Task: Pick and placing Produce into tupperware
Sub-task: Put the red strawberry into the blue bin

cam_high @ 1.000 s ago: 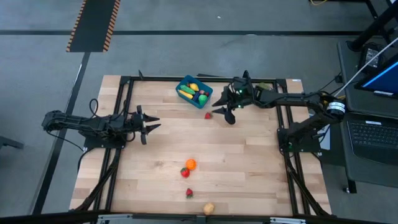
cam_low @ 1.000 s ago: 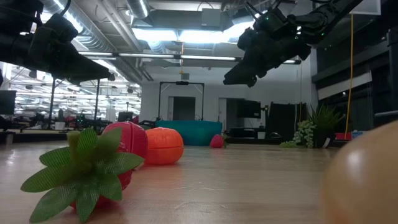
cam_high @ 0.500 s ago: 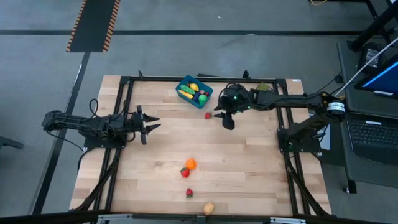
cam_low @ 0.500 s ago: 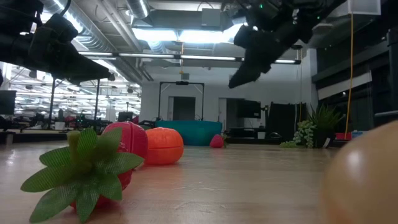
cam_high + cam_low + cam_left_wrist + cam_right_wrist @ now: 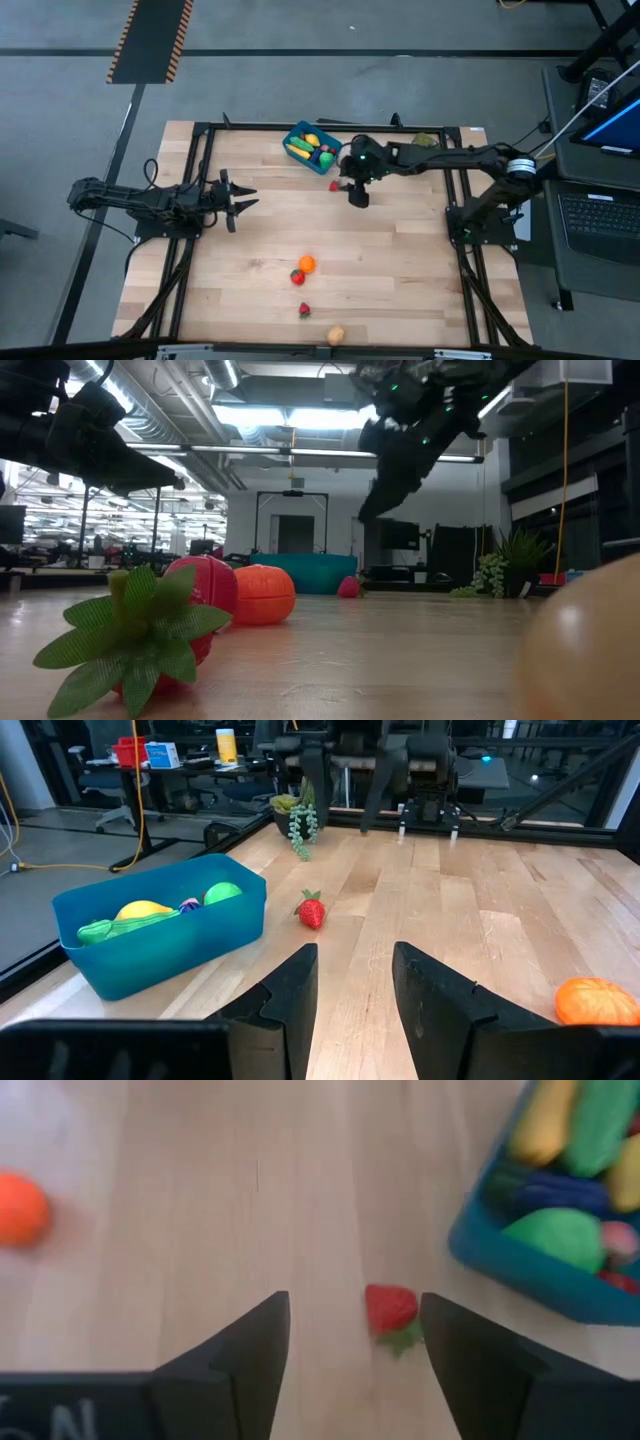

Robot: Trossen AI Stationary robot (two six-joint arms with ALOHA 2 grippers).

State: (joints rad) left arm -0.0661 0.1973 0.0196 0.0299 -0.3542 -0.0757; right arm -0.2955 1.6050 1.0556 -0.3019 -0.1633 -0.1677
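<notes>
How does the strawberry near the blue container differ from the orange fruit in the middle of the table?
The strawberry is red with a green leaf cap; the orange fruit is plain orange and round. The strawberry lies beside the blue container, below the right gripper; the orange fruit lies mid-table, touching another red fruit. Both rest on the table, outside the container.

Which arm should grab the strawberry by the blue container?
Right. The right gripper hangs open right beside the strawberry near the tupperware; the left gripper waits at the table's left side, far off.
</notes>
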